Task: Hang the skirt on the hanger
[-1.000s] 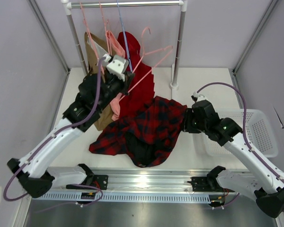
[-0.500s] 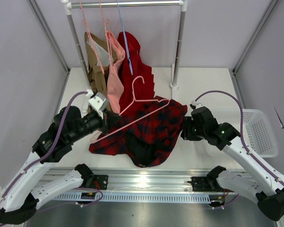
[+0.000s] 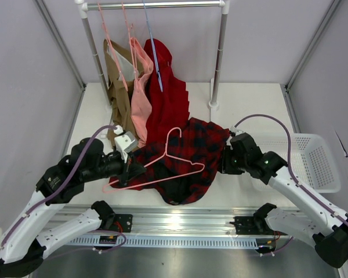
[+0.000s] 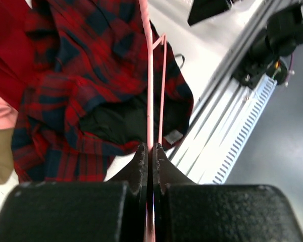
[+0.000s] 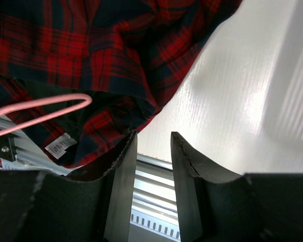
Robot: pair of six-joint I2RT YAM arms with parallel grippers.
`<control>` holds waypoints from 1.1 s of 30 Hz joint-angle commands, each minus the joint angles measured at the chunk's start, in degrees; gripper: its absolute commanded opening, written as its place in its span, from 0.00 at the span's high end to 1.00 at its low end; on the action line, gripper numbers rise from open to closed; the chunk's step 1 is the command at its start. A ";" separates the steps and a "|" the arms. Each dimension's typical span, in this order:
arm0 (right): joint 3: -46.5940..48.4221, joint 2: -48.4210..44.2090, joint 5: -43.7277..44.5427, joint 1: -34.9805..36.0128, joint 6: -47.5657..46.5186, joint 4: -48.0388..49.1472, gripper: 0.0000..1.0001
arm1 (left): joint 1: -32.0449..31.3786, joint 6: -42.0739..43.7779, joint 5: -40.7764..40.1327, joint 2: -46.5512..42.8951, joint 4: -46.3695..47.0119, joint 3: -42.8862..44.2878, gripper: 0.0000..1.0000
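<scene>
The tartan skirt (image 3: 188, 156) lies crumpled on the white table, its black lining showing at the front. It also shows in the left wrist view (image 4: 81, 75) and the right wrist view (image 5: 106, 45). My left gripper (image 3: 132, 168) is shut on the pale-pink hanger (image 3: 171, 172), held flat well above the skirt's left half, hook pointing away. The hanger's bars (image 4: 150, 101) run out from between my shut fingers. My right gripper (image 3: 222, 162) is open and empty at the skirt's right edge, with the hanger's end (image 5: 50, 113) in its view.
A clothes rail (image 3: 156, 4) at the back holds a tan garment (image 3: 117, 75), a pink garment (image 3: 140, 92), a plain red pleated garment (image 3: 168, 98) and a blue hanger (image 3: 152, 46). A white basket (image 3: 313, 162) stands at the right. The metal rail (image 3: 180, 223) runs along the near edge.
My left arm has brought the pink hanger down from the rail and toward the near side, over the skirt. My right gripper has edged left toward the skirt's edge.
</scene>
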 commanded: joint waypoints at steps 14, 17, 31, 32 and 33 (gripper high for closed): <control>-6.65 1.82 -4.90 4.82 6.59 10.38 0.65 | -2.61 0.01 1.04 4.30 -2.20 1.51 1.00; -7.18 2.26 -4.73 5.78 7.47 11.35 0.66 | -2.79 0.01 0.78 4.74 -0.97 0.98 1.00; -9.11 5.16 -4.64 7.46 8.70 14.60 0.71 | -2.87 1.41 -0.89 7.47 1.32 1.25 1.00; -9.11 5.42 -4.55 7.37 8.79 14.86 0.72 | -2.87 1.41 -0.72 7.38 1.41 1.07 1.00; -9.20 5.60 -4.46 7.37 8.70 14.87 0.73 | -2.87 1.41 -0.81 7.47 1.32 0.98 1.00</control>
